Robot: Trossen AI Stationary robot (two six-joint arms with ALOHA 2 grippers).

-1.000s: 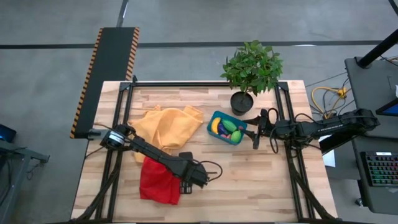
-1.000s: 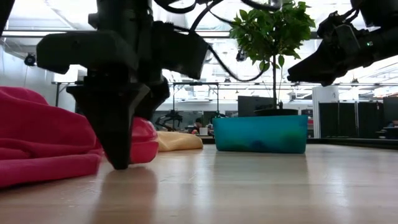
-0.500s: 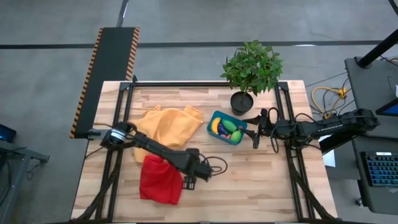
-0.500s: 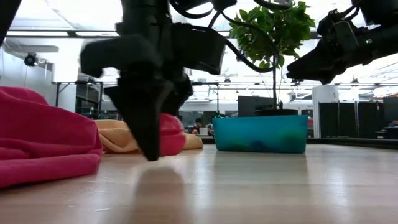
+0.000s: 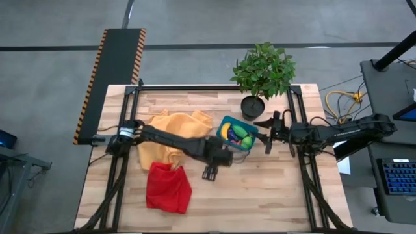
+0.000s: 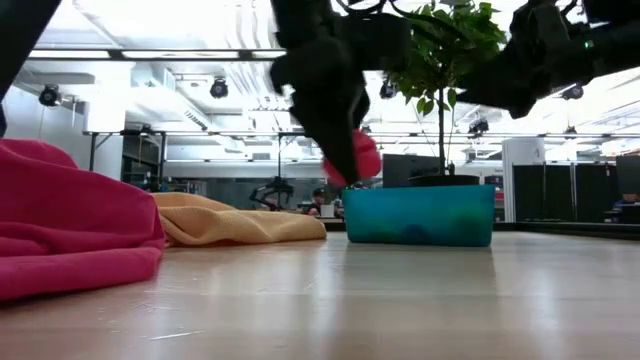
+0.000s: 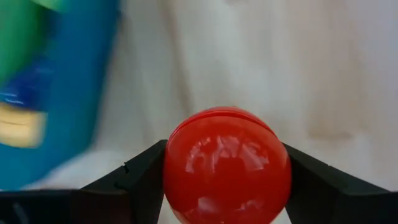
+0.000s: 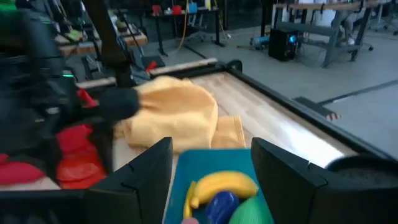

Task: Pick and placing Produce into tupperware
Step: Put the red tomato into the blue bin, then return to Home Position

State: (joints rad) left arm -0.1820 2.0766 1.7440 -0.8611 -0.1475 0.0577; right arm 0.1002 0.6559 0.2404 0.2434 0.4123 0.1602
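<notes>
The blue-teal tupperware (image 5: pixel 221 128) (image 6: pixel 418 215) stands at the table's far right and holds a yellow banana (image 8: pixel 224 186), a purple piece (image 8: pixel 221 205) and green ovals (image 5: pixel 242 133). My left gripper (image 5: pixel 211 171) (image 6: pixel 352 172) hovers to the near left of the tupperware, shut on the red round piece (image 6: pixel 368 157). My right gripper (image 5: pixel 266 134) (image 8: pixel 214 180) waits open in the air just right of the tupperware, pointing at it. My left gripper pinches the red round piece (image 7: pixel 227 165) between its two fingers (image 7: pixel 146 180), one on each side of its widest part. The fingers come from above, pointing down. The piece is lifted clear of the table, about level with the tupperware's rim.
A yellow-orange cloth (image 5: pixel 175 130) lies bunched at the far left and a red cloth (image 5: pixel 168 188) at the near left. A black plant pot (image 5: pixel 252 106) with a leafy plant stands just behind the tupperware. Bare wood shows across the near right.
My left gripper, shut on the red round piece, has risen from the table beside the red cloth and swung toward the right and far edges, up to the tupperware. The piece is now lifted clear. The right arm has raised its gripper a little.
</notes>
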